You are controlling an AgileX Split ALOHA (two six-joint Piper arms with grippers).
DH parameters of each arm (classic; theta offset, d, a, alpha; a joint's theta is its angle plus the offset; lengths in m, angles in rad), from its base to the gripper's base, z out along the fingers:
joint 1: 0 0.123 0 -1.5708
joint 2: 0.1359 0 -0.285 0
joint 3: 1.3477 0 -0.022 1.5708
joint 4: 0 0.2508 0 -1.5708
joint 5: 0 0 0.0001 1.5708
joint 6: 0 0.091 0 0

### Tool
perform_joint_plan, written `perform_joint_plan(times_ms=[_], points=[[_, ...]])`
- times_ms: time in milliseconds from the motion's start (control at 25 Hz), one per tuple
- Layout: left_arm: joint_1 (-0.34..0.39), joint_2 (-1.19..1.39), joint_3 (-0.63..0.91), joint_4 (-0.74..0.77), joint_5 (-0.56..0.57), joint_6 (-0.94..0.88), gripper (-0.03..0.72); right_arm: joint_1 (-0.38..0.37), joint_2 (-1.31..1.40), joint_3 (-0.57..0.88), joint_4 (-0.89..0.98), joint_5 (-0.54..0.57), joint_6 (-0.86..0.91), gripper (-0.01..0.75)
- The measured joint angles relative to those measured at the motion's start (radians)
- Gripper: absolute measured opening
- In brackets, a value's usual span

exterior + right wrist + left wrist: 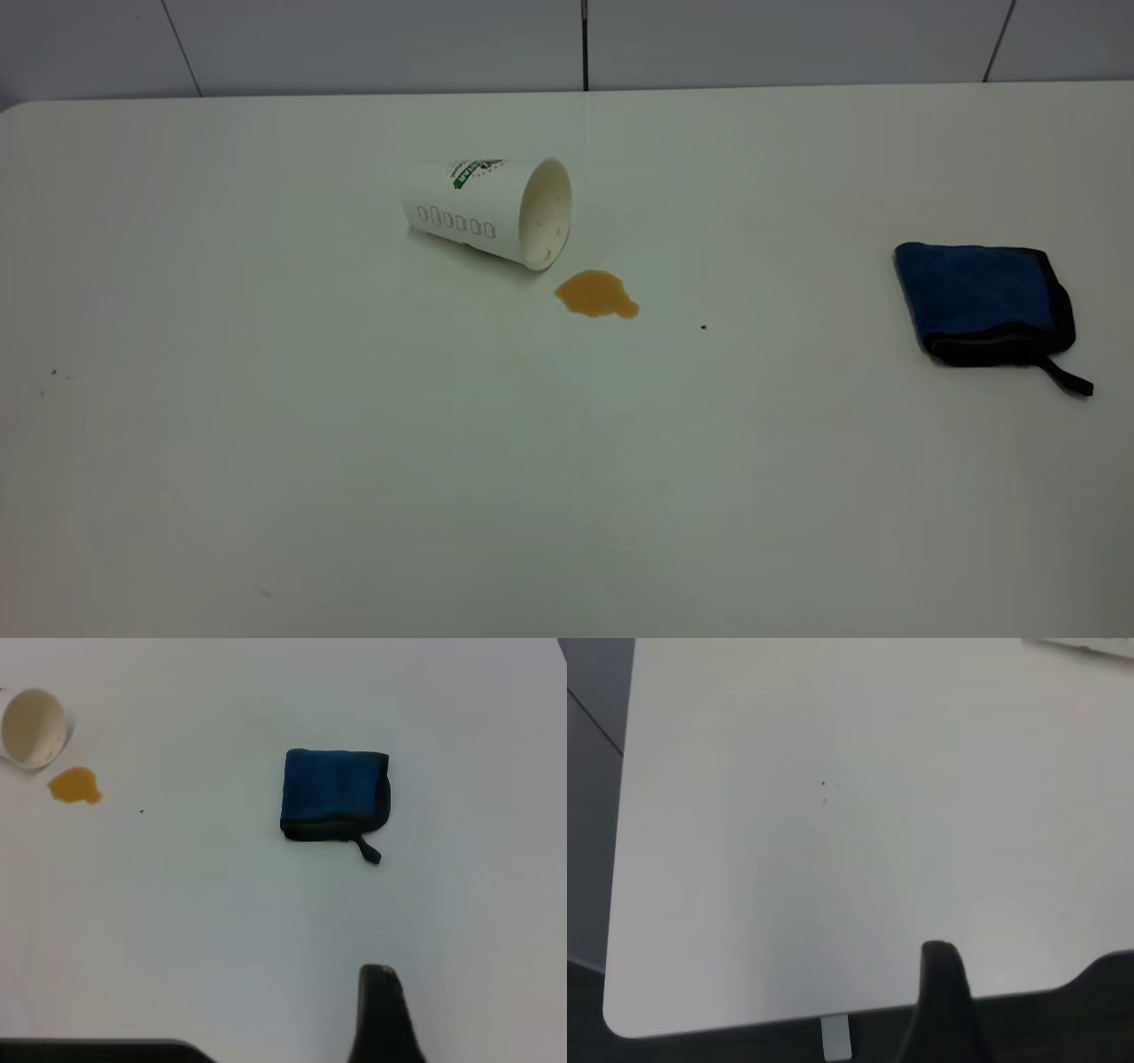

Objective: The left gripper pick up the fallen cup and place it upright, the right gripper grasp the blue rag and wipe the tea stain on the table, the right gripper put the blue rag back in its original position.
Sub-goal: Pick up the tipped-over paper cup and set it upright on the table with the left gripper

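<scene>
The tall white paper cup (483, 210) with the green and brown logo lies on its side on my big plain white table (354, 461). Its open mouth, cream inside, points toward my right arm's side. Its bottom points toward my left arm's side. In my right wrist view I can see that round mouth (33, 727) at the edge.

Just beside the cup's mouth, a bit nearer the front of the table, sits the small amber-orange puddle of tea (595, 294). It is close to the rim, but I cannot tell if it touches. A tiny dark speck (703, 327) lies near the puddle, on the side away from the cup.

Well apart from both, far over on my right arm's side, rests the small folded deep-blue cloth rag (979, 299) with black edging. It lies flat, and its black loop tab (1067, 378) sticks out from one corner.

My left gripper (943, 1010) hangs above the table's rounded corner, far from the cup. Only one dark finger shows, so I cannot tell if those jaws are spread or pressed together. My right gripper (383, 1014) hangs above bare table, near the rag (335, 794) but not touching it. Only one dark finger shows there too, so I cannot tell how those jaws stand.
</scene>
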Motion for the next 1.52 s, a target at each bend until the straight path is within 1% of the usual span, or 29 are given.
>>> perform_joint_plan(times_ms=[120,160,400,480,560,640,760,920,1080,1200,1320,1400,1520], points=[[0.000,0.184,-0.021,-0.001,-0.077,0.040,0.583,0.000,0.000,0.000,0.000,0.000,0.000,0.550],[0.000,0.253,-0.029,-0.009,-0.118,0.053,0.583,0.000,0.000,0.000,0.000,0.000,0.000,0.550],[-0.001,0.644,-0.106,-0.134,-0.346,0.167,0.583,0.000,0.000,0.000,0.000,0.000,0.000,0.550],[-0.014,0.763,-0.141,-0.152,-0.422,0.195,0.583,0.000,0.000,0.000,0.000,0.000,0.000,0.550],[-0.053,0.886,-0.187,-0.154,-0.498,0.208,0.583,0.000,0.000,0.000,0.000,0.000,0.000,0.550],[-0.107,0.997,-0.235,-0.155,-0.576,0.211,0.583,0.000,0.000,0.000,0.000,0.000,0.000,0.550],[-0.206,1.190,-0.330,-0.155,-0.654,0.212,0.583,0.000,0.000,0.000,0.000,0.000,0.000,0.550],[-0.325,1.436,-0.472,-0.153,-0.709,0.211,0.583,0.000,0.000,0.000,0.000,0.000,0.000,0.550],[-0.408,1.655,-0.625,-0.118,-0.732,0.182,0.583,0.000,0.000,0.000,0.000,0.000,0.000,0.550],[-0.462,1.777,-0.733,-0.052,-0.738,0.129,0.583,0.000,0.000,0.000,0.000,0.000,0.000,0.550],[-0.507,1.870,-0.839,0.046,-0.740,0.032,0.583,0.000,0.000,0.000,0.000,0.000,0.000,0.550],[-0.529,1.931,-0.909,0.120,-0.737,-0.078,0.583,0.000,0.000,0.000,0.000,0.000,0.000,0.550],[-0.555,2.024,-1.033,0.303,-0.673,-0.288,0.583,0.000,0.000,0.000,0.000,0.000,0.000,0.550]])
